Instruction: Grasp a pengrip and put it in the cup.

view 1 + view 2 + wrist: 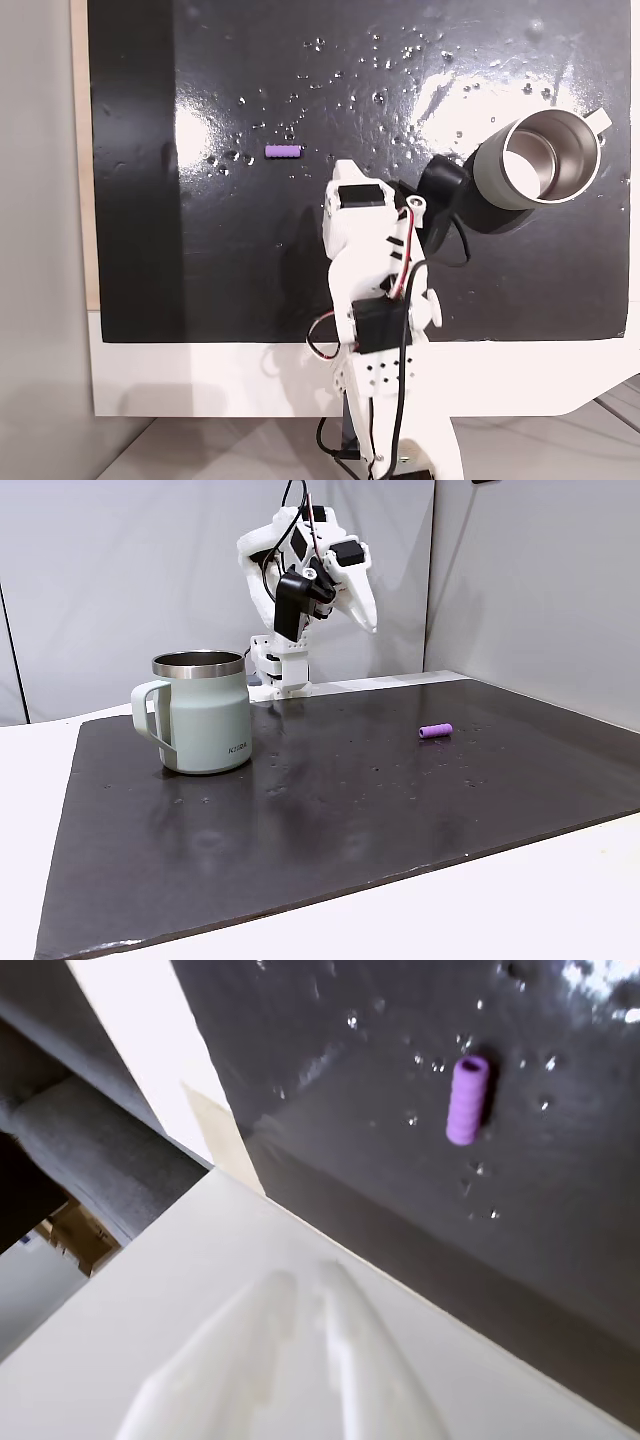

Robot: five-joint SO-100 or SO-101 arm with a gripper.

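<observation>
Bare mat point(330, 810) between pengrip point(435, 730) and cup point(200, 715)

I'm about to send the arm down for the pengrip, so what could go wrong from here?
1. The pengrip is a tiny cylinder lying on its side on the mat; a slightly off claw could nudge it and it may roll away.
2. The claw looks shut in the wrist view, so it must open before descending.
3. The cup sits far across the mat, so a weak pinch could drop the pengrip in transit.

In the wrist view the pengrip point(467, 1100) is lying on the black mat point(560, 1220) near its pale edge, while the blurred white gripper point(310, 1290) is showing below, fingers together.
</observation>
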